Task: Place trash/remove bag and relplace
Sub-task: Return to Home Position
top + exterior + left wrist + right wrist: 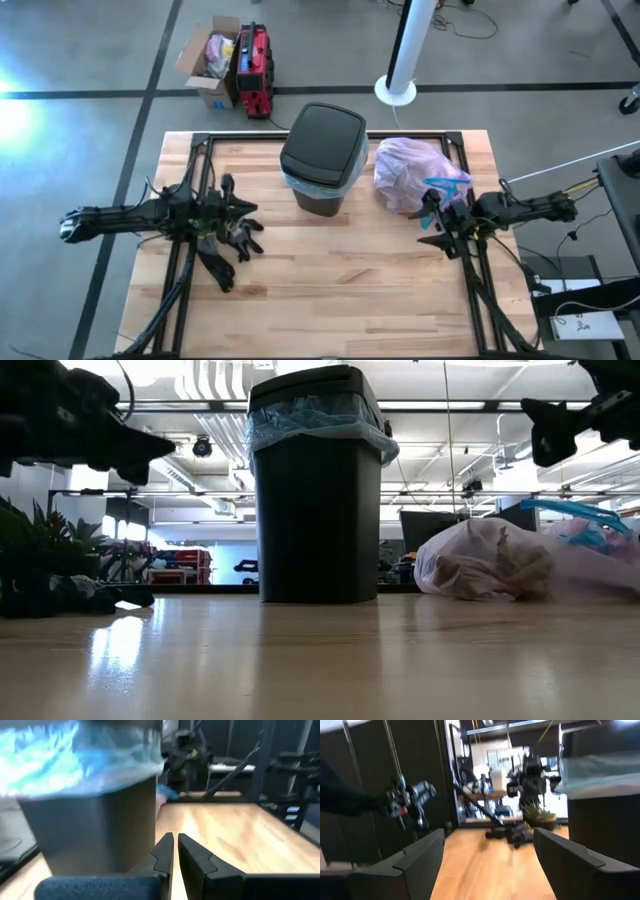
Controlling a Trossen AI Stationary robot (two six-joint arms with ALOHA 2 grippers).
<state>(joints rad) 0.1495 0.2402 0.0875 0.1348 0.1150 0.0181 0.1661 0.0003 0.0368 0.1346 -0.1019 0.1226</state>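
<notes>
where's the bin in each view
High: bin at the middle, just above centre.
Low: bin left of centre, standing tall.
Left wrist: bin fills the left half.
Right wrist: bin at the right edge.
Shared landmark: blue liner around its rim.

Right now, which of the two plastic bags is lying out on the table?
The stuffed pale pink bag, lying beside the bin near the right gripper. The light blue bag lines the bin under its lid.
</notes>
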